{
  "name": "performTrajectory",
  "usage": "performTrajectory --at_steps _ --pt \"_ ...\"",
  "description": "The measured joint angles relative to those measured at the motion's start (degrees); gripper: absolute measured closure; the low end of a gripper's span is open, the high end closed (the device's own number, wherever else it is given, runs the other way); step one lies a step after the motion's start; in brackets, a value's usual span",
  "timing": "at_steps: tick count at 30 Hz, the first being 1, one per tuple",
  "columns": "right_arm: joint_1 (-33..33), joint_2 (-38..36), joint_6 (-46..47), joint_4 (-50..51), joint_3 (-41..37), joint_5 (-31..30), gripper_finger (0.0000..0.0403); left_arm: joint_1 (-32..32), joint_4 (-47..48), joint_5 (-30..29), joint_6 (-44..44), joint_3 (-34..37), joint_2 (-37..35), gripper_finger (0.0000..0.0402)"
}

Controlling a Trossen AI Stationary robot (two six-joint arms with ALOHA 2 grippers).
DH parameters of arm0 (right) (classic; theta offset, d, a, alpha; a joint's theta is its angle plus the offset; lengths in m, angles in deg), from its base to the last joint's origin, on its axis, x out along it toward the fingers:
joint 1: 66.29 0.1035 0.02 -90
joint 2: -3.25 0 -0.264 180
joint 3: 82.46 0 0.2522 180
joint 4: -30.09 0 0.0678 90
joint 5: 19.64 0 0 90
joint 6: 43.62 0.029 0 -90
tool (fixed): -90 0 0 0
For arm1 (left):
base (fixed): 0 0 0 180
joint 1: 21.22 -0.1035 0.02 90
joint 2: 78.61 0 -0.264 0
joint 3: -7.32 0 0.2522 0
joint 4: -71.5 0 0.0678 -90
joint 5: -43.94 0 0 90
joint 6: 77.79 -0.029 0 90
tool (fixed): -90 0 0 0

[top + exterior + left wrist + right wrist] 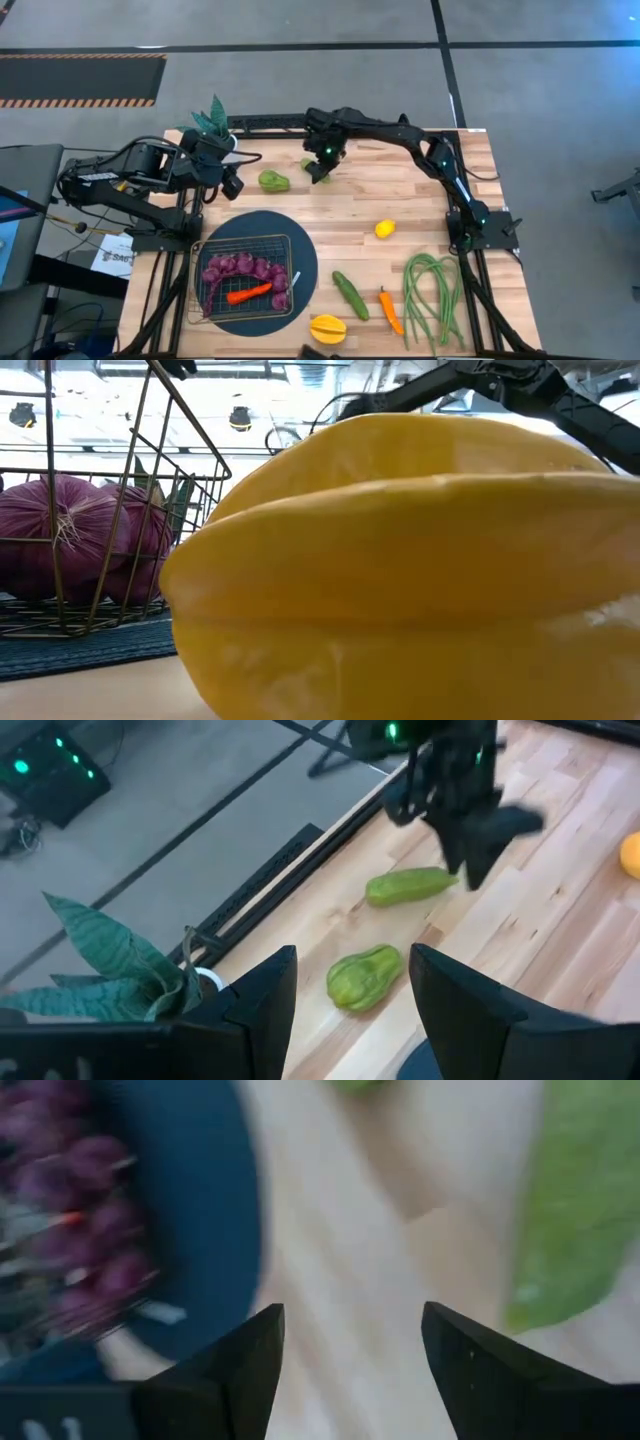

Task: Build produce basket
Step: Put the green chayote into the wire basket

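The wire basket [247,277] sits on a dark round mat and holds the purple onion string [240,268] and a red-orange pepper [249,293]. A wrinkled green pepper [274,181] lies near the far left of the table, and a longer green vegetable [315,170] lies to its right. My left gripper [232,183] is open, just left of the wrinkled pepper [365,977]. My right gripper [323,157] is open and hovers over the longer green vegetable [410,885], which shows beside its fingers, not between them [575,1210].
A lemon [385,228], cucumber [350,295], orange pepper [390,311], long green beans [432,298] and a yellow star-shaped fruit [328,328] lie on the near right half. That fruit [420,560] fills the low view. A potted plant [214,122] stands at the far left corner.
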Motion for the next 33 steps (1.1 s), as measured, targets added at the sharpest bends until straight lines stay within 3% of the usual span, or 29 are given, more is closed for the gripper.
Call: performTrajectory --at_steps 6,8,11,15,20,24,27,33 --pt "0.65 -0.02 -5.53 12.01 13.42 0.62 0.0162 -2.77 -0.65 3.49 -5.46 4.64 -0.01 0.0219" --pt "0.93 -2.58 -6.53 12.43 12.78 0.81 0.0163 -4.63 -4.89 5.87 -8.15 7.48 -0.03 0.0219" --pt "1.12 -7.97 -6.64 14.7 10.72 -0.38 0.0164 -7.82 -15.63 13.69 -16.5 12.15 0.02 0.0219" --pt "1.52 -14.66 -5.34 20.34 10.69 -6.78 0.0164 -13.19 -28.16 25.26 -26.45 17.01 1.67 0.0219" --pt "2.44 -23.39 -0.17 25.16 10.51 -21.08 0.0164 -18.4 -27.57 24.99 -32.22 17.38 5.15 0.0219" --pt "3.3 -30.54 3.09 25.2 8.82 -29.0 0.0163 -20.19 -27.3 24.38 -34.21 17.38 7.38 0.0219" --pt "3.71 -35.46 6.12 25.3 7.39 -32.23 0.0163 -20.39 -27.0 24.66 -34.6 17.36 9.1 0.0219" --pt "3.7 -44.02 11.46 25.1 5.35 -32.87 0.0163 -20.38 -26.79 29.38 -39.44 17.36 14.54 0.0219"
